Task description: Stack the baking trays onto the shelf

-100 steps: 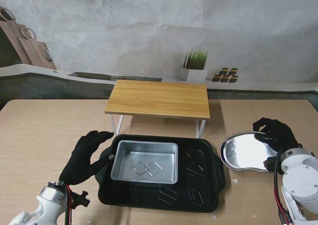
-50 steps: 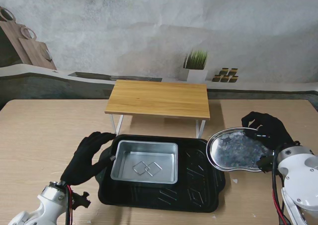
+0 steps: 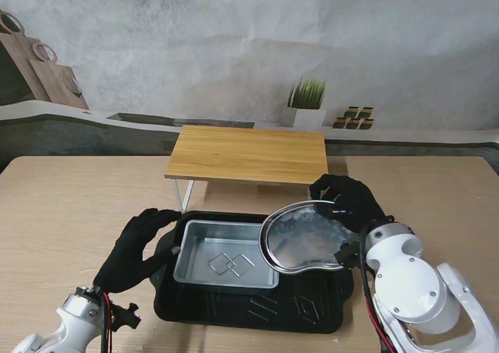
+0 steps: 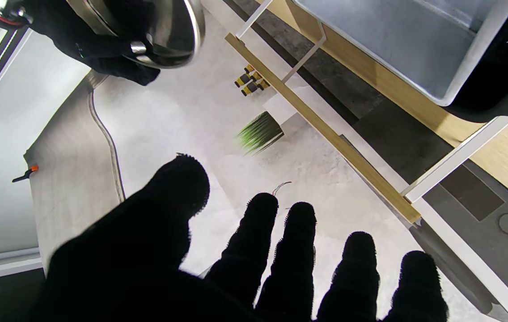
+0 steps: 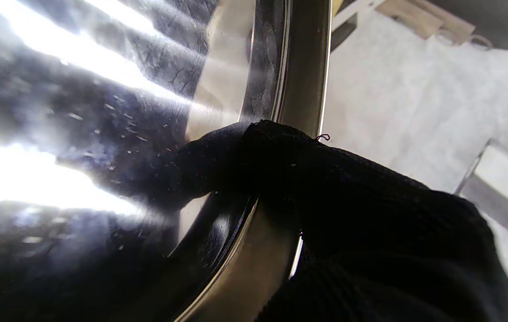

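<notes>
Right hand [image 3: 351, 205] is gripping the oval tray [image 3: 306, 238] by its right rim, thumb [image 5: 218, 165] lying inside the dish and the other fingers wrapping the outer edge. The tray is hanging off the hand toward the robot's left, lifted clear of the counter [image 3: 62, 213] and hovering over the right part of the black tray [image 3: 312, 306]; its left edge is overlapping the rectangular tray [image 3: 222, 252] in the stand view. Long axis is running roughly left-right, the dish tilting with its bright inner face turned up and toward me.

Left hand [image 3: 136, 248] is holding nothing, fingers [image 4: 298, 250] spreading apart, sitting at the left end of the black tray; contact cannot be told.

Rectangular tray is sitting inside the black tray, left of centre, long axis left-right. Black tray is lying flat on the counter just nearer to me than the shelf [image 3: 249, 154], long axis also left-right. Shelf top is carrying nothing.
</notes>
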`<state>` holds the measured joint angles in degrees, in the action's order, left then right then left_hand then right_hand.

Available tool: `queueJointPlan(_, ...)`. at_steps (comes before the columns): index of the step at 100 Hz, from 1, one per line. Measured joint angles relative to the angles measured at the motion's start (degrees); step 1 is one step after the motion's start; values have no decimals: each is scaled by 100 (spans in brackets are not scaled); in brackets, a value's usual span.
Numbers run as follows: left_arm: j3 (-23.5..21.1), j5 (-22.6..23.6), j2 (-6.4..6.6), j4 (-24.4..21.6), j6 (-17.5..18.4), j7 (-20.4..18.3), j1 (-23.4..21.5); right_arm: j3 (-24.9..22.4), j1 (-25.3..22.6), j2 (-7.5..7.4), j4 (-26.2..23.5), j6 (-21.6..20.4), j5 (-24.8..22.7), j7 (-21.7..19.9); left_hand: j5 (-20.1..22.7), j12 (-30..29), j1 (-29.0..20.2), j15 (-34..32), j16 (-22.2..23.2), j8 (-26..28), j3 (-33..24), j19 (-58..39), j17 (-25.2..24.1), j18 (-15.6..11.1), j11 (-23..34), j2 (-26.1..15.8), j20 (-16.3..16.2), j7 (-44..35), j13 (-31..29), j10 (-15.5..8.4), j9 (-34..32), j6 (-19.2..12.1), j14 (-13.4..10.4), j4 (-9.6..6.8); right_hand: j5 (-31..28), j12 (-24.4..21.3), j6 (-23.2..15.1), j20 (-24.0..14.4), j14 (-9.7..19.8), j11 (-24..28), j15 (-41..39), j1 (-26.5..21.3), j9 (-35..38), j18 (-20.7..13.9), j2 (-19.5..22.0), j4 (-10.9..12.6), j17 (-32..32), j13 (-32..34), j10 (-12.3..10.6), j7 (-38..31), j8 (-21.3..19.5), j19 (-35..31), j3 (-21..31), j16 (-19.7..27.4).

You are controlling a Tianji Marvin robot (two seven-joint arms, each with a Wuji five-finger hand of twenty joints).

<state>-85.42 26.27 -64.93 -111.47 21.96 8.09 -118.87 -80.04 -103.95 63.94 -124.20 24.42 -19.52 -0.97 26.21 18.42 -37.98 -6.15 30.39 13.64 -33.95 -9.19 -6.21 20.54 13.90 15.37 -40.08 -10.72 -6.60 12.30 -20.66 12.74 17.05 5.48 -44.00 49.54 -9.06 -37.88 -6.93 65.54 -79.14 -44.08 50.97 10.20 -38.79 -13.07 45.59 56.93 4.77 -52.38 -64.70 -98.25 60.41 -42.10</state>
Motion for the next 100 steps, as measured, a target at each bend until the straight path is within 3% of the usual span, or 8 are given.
queueJointPlan(26, -51, -128, 0, -14, 46, -53, -32, 1133, 825, 96, 637, 362, 38, 399, 0, 0, 0, 0, 0, 0, 0, 0, 0, 0, -2, 0, 0, 0, 0, 0, 0, 4, 0, 0, 0, 0, 0, 0, 0, 10, -9, -1, 0, 0, 0, 0, 0, 0, 2, 0, -3, -13, 0, 0)
queueJointPlan(61, -106, -178, -5, -13, 98, -52, -44, 2155, 1770, 533, 1872, 625, 546, 1345, 0, 0, 0, 0, 0, 0, 0, 0, 0, 0, -3, 0, 0, 0, 0, 0, 0, 8, 0, 0, 0, -20, 0, 0, 0, 24, -13, -1, 0, 1, 0, 0, 0, 0, 3, 0, -9, -15, 0, 0)
queueJointPlan(100, -144, -218, -11, -5, 108, -43, -46, 2932, 2409, 845, 2783, 748, 719, 1563, 23, 0, 0, 0, 0, 0, 0, 0, 0, 0, -5, 0, 0, 0, 0, 0, 0, 9, 0, 0, 0, -53, 0, 0, 0, 33, -13, -1, 0, 1, 0, 0, 0, 1, 5, 0, -11, -16, 0, 0)
